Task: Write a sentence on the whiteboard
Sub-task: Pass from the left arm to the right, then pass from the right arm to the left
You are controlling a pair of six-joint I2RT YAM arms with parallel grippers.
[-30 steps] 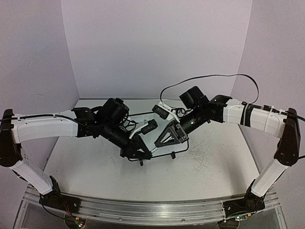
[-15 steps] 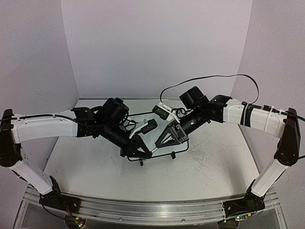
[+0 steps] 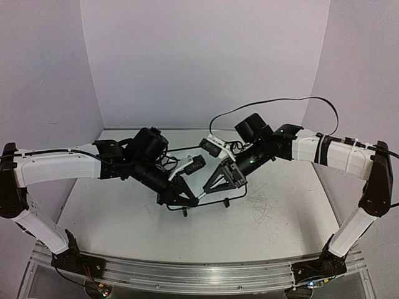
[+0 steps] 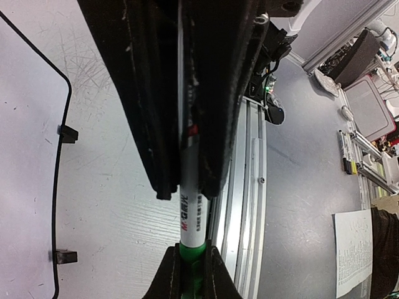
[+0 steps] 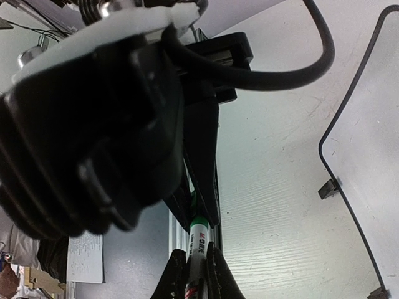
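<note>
White tabletop (image 3: 124,218) is occupied at its centre by the small black-rimmed whiteboard (image 4: 25,156); just beside it, a green-ended white marker (image 4: 189,218) is clamped by both left gripper (image 4: 190,274) and right gripper (image 5: 193,274).

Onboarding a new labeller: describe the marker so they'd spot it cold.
On the white table, the two arms meet by the black-rimmed whiteboard. Clamped between the left pincer and right pincer is the marker. Its white barrel with printed lettering and green end sets it apart from the black fingers around it.
</note>
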